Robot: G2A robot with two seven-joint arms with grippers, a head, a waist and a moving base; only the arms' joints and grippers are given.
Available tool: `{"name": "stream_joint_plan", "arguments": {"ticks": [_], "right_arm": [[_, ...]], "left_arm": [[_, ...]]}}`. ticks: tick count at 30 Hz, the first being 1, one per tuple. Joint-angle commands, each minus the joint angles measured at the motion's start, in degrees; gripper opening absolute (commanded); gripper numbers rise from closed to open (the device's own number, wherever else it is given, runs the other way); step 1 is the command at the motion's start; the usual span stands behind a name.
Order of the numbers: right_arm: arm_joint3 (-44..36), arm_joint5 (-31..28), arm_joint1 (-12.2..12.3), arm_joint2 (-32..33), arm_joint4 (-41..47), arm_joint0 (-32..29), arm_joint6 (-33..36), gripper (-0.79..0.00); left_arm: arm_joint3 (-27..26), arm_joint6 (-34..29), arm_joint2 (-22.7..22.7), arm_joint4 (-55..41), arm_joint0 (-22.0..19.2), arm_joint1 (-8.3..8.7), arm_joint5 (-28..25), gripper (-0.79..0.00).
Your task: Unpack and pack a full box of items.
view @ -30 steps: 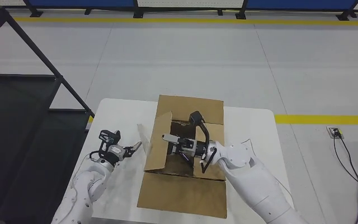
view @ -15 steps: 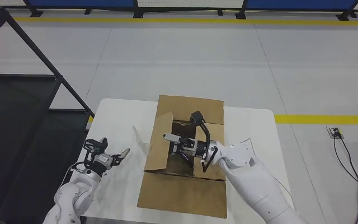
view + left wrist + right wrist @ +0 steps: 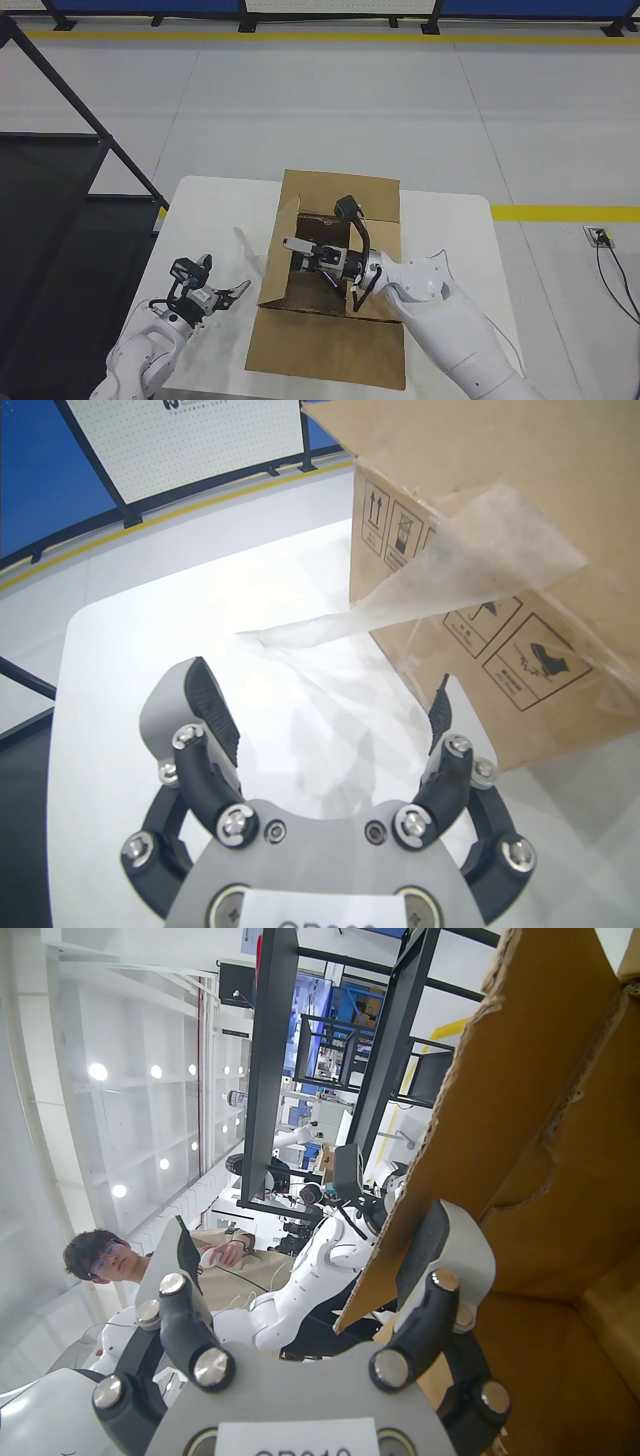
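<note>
An open cardboard box (image 3: 330,345) stands mid-table with its flaps spread. A strip of clear tape (image 3: 450,575) hangs off its left side, also seen as the tape (image 3: 246,243) from above. My left gripper (image 3: 215,298) hovers low over the table to the left of the box, open and empty; its black pads (image 3: 212,707) face each other. My right gripper (image 3: 303,248) is at the box's opening, open, straddling the upright left flap (image 3: 450,1138): one finger (image 3: 445,1248) is inside, the other outside.
The white table (image 3: 200,220) has bare room left of the box and a narrower strip to its right. A dark rack (image 3: 60,250) borders the table's left edge. The box's inside is in shadow, its contents hidden.
My left gripper swung out to the left, then came back nearer the box and closer to the table's front edge. My right gripper shifted slightly toward the left flap.
</note>
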Motion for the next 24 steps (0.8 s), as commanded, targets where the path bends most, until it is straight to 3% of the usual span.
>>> {"name": "stream_joint_plan", "arguments": {"ticks": [1, 11, 24], "right_arm": [[-0.78, -0.56, -0.2, -0.4, -1.03, -0.48, -2.04, 0.0], [-1.4, -4.15, -2.9, -6.36, -7.11, -0.16, -13.43, 0.0], [8.12, -7.34, -8.39, -15.64, -16.26, 4.28, -24.5, 0.0]], "left_arm": [[-0.44, 1.87, -1.05, -1.22, 0.52, 0.01, 1.37, 0.0], [-0.39, 3.77, -7.8, -5.39, 4.07, 0.73, 2.24, 0.0], [-6.45, 9.4, -15.58, -10.31, 11.12, 1.41, -0.61, 0.0]]}}
